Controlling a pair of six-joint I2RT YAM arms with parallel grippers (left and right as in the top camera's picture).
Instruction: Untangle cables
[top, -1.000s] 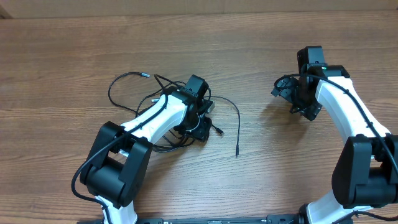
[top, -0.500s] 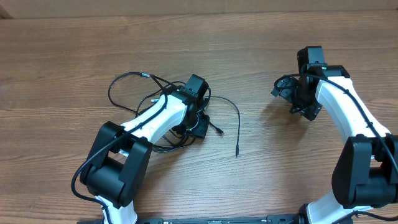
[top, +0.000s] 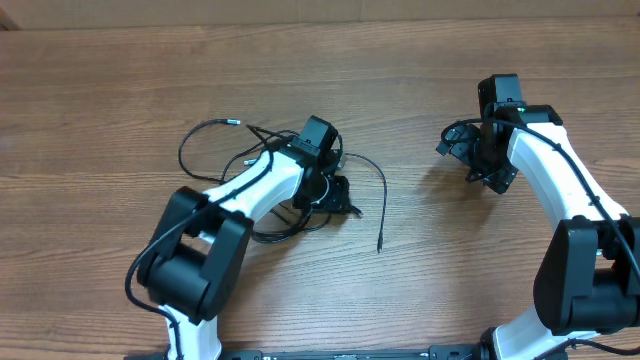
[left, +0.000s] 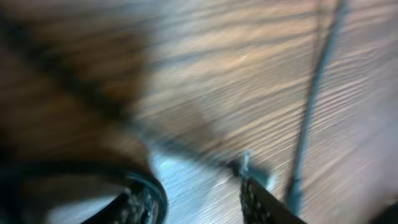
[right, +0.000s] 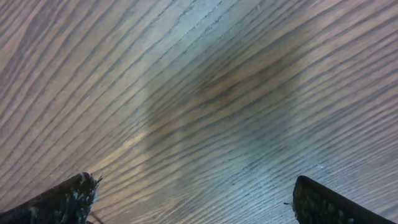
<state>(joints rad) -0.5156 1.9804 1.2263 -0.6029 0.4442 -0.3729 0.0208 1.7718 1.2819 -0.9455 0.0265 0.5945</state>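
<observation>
While low over the cables, left arm outstretched.

Wood-grain counter is carrying one loose tangle of thin black cables, all lying flat on it. One loop is spreading out left of the tangle and ending in a silvery plug. One strand is arcing off the tangle's right side, its plug end resting on bare wood below-right of the tangle.
</observation>
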